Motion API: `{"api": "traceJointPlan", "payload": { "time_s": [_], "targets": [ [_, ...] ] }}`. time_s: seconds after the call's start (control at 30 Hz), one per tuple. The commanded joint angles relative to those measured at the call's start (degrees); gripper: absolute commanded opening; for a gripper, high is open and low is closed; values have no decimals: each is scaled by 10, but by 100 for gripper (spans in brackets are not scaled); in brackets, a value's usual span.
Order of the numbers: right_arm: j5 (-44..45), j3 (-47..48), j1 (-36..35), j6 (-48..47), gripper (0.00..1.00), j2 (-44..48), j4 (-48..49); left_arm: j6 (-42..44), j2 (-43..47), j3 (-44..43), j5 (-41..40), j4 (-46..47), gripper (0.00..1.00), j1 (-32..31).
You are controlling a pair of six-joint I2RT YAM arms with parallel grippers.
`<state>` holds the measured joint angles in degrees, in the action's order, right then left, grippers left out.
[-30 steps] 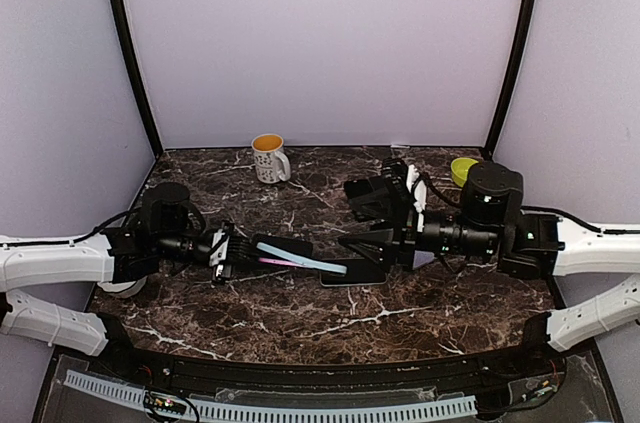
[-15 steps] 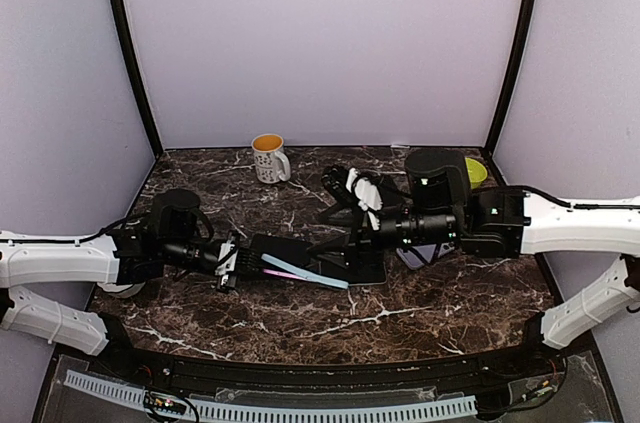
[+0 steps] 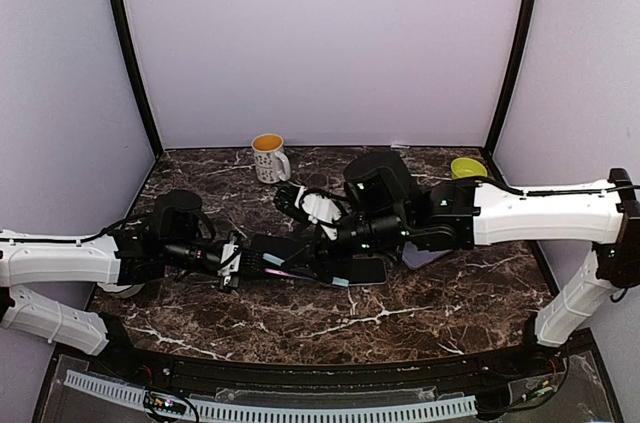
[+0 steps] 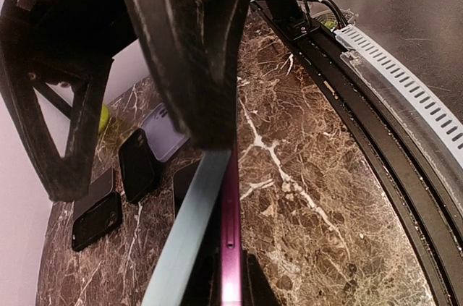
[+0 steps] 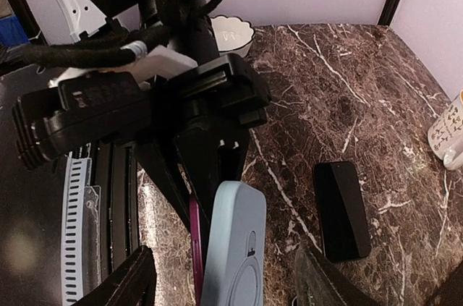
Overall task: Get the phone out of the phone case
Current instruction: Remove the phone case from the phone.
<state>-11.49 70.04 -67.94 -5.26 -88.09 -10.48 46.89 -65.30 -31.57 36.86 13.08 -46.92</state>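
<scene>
My left gripper is shut on one end of the phone, whose magenta edge runs out from the jaws. A light blue phone case lies along it, splayed away from the phone in a narrow wedge. My right gripper has come over from the right and is open. Its two fingers straddle the case and the phone, touching neither that I can see. From the top view the right gripper hides most of the case; only its two blue ends show.
On the marble top lie a black phone, a second dark phone or case and a lilac case. A white mug and a yellow-green bowl stand at the back. A white bowl sits by the left arm.
The right arm has swung left across the table, bringing its open gripper over the free end of the phone and case. The left gripper has kept its hold and barely moved.
</scene>
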Motion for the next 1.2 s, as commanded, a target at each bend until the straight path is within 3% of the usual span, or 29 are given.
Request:
{"api": "traceJointPlan", "payload": {
  "time_s": [0.0,0.4,0.77,0.93,1.17],
  "targets": [
    [11,36,-7,-8,64,-25,0,2,4,-24,7,17,0,-4],
    [21,64,-15,-1,55,-77,7,0,3,-26,2,13,0,-5],
    [51,58,-17,1,34,-87,21,0,4,-24,3,13,0,-6],
    [36,42,-17,13,34,-80,45,2,4,-24,3,13,0,-7],
    [56,69,-23,-11,37,-110,-20,-2,6,-24,1,16,0,-7]
  ]
}}
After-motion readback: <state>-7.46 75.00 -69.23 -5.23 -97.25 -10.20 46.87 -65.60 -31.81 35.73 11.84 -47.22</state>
